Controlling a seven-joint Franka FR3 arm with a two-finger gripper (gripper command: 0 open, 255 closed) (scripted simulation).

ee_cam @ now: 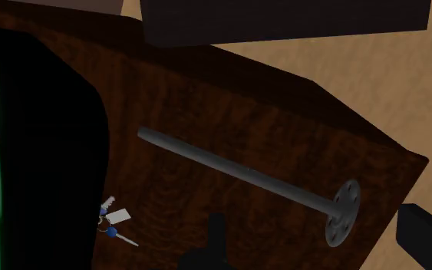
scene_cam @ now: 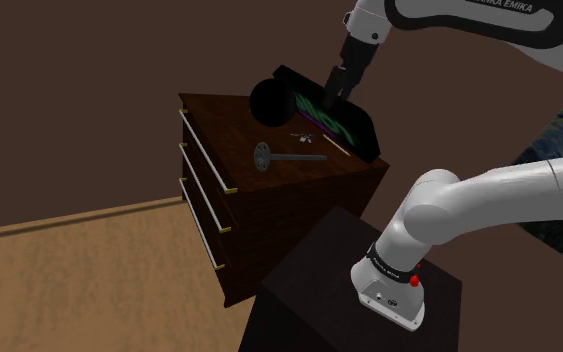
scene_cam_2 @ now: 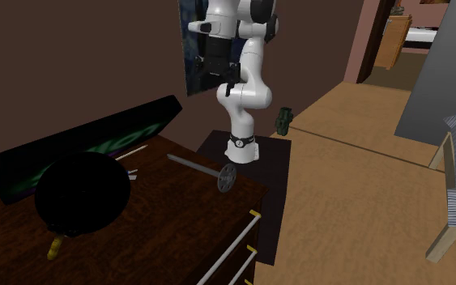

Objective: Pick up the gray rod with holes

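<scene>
Step in hand: Approach. I judge the grasp not begun, as the gray rod (ee_cam: 237,170) lies untouched.
Gripper (scene_cam: 327,97): Hangs above the dresser (scene_cam: 219,115), toward the top's back edge. Its fingers (ee_cam: 215,242) stand wide apart and clasp nothing.
Rod position: Lies flat on the dresser's top. Its disc end (ee_cam: 342,213) sits near the corner where the drawer-front edge meets the edge facing the stand (scene_cam: 309,270). The shaft runs from there toward the back edge.
Neighbours: A set of keys (ee_cam: 113,222) lies near the shaft's plain end and apart from it. A long black object (scene_cam: 359,130) runs along the back edge. A black round object (scene_cam: 269,100) sits near the far back corner.
Next move: I would bring the hand over mid-shaft, set the jaws across it, descend close to the top, then close. The shaft is thin and lies flat, so I expect little margin in height.
Hard to make out: I cannot identify either black object. The wrist view cuts off one finger at its edge. The disc's holes read clearly in the wrist view alone. I cannot judge the gripper's height above the top.
</scene>
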